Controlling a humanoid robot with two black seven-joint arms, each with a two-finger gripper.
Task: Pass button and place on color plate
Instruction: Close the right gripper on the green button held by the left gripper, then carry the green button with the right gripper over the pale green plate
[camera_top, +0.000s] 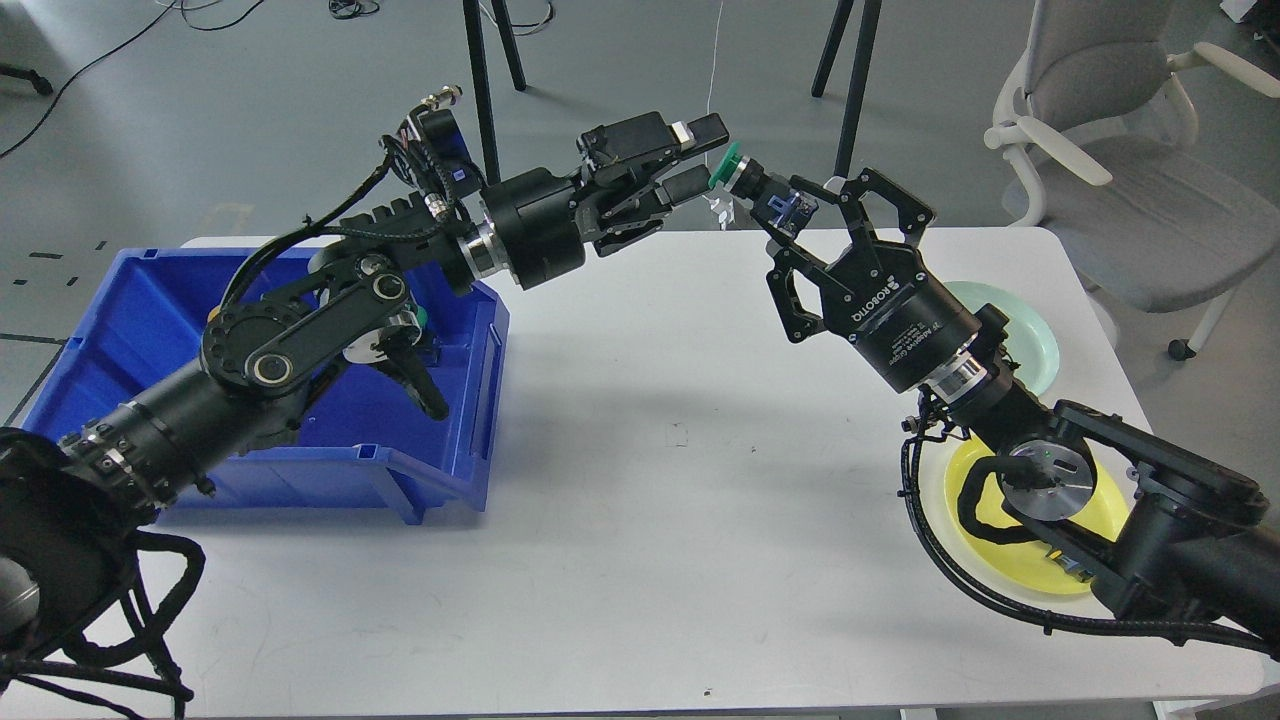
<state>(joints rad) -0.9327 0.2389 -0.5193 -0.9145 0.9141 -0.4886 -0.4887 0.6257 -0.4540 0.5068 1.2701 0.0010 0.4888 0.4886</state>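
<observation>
The button (745, 178) has a green cap, a black body and a blue base. It hangs in the air above the far edge of the table. My right gripper (787, 212) is shut on its blue base, with the green cap pointing left. My left gripper (700, 157) is open just left of the cap, its fingers (708, 129) apart and off the button. A pale green plate (1035, 335) and a yellow plate (1015, 570) lie at the right of the table, both partly hidden by my right arm.
A blue bin (110, 330) stands at the left of the white table (650, 520), under my left arm; another green-capped part (420, 318) shows inside it. Tripod legs and an office chair (1120, 150) stand behind the table.
</observation>
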